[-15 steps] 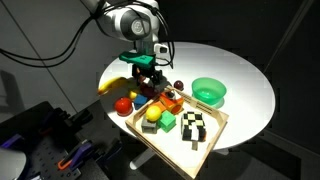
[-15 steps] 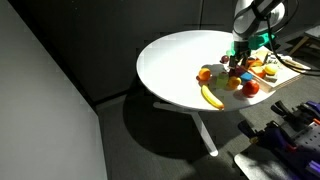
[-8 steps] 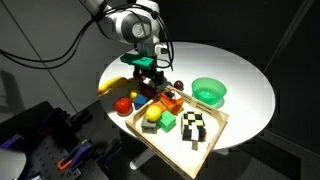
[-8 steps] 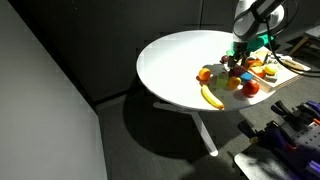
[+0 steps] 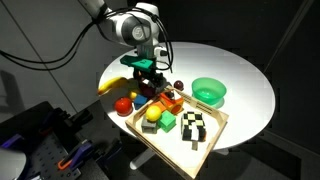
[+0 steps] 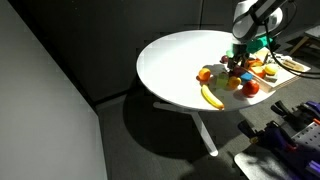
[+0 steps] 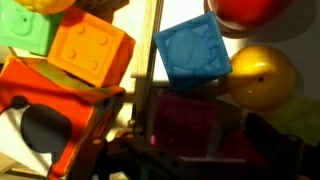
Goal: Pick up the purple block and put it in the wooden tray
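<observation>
In the wrist view the purple block (image 7: pixel 192 122) sits dark and shadowed between my two fingers. My gripper (image 5: pixel 148 78) is low over the cluster of toys just beside the wooden tray (image 5: pixel 222 126), and also shows in an exterior view (image 6: pixel 238 66). It looks open over the purple block. From the exterior views the block is partly hidden by the gripper. The tray holds a yellow ball (image 5: pixel 152 115), a green cube (image 5: pixel 166 122) and checkered blocks (image 5: pixel 197 126).
A blue block (image 7: pixel 192 55), an orange block (image 7: pixel 90 50), a green block (image 7: pixel 25 28), a yellow ball (image 7: pixel 262 76) and a red ball (image 7: pixel 250 10) crowd around the gripper. A banana (image 5: pixel 110 86), a red ball (image 5: pixel 123 103) and a green bowl (image 5: pixel 209 92) lie on the round white table (image 5: pixel 240 70).
</observation>
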Robot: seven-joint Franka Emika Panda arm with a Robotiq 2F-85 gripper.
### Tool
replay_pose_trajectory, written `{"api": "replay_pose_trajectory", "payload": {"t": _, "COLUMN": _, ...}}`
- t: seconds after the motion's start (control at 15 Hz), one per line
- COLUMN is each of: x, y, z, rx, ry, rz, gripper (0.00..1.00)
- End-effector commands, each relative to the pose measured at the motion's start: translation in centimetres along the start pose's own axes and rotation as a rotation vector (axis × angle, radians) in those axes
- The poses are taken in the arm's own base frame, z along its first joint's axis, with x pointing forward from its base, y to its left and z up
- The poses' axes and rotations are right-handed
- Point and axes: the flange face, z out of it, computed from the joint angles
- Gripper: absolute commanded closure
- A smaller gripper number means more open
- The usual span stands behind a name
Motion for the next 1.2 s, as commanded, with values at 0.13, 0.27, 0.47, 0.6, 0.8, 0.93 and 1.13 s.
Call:
{"api": "replay_pose_trajectory", "payload": {"t": 0.13, "x": 0.54, "y": 0.14, "z": -0.15, "rx": -0.010, "ry": -0.015, "rz": -0.021, "gripper": 0.00}}
{"api": "replay_pose_trajectory", "payload": {"t": 0.27, "x": 0.55, "y": 0.14, "z": -0.03, "rx": -0.008, "ry": -0.016, "rz": -0.022, "gripper": 0.00}}
{"api": "replay_pose_trajectory", "payload": {"t": 0.47, "x": 0.54, "y": 0.09, "z": 0.03, "rx": -0.008, "ry": -0.016, "rz": -0.024, "gripper": 0.13}}
{"api": "replay_pose_trajectory", "payload": {"t": 0.6, "x": 0.53, "y": 0.05, "z": 0.04, "rx": -0.007, "ry": -0.015, "rz": -0.026, "gripper": 0.34}}
{"api": "replay_pose_trajectory", "payload": {"t": 0.8, "x": 0.53, "y": 0.00, "z": 0.02, "rx": -0.006, "ry": -0.014, "rz": -0.029, "gripper": 0.60}}
{"api": "replay_pose_trajectory", "payload": {"t": 0.93, "x": 0.57, "y": 0.02, "z": -0.10, "rx": -0.007, "ry": -0.012, "rz": -0.030, "gripper": 0.67}}
{"api": "replay_pose_trajectory", "payload": {"t": 1.13, "x": 0.56, "y": 0.01, "z": -0.09, "rx": -0.006, "ry": -0.013, "rz": -0.031, "gripper": 0.69}}
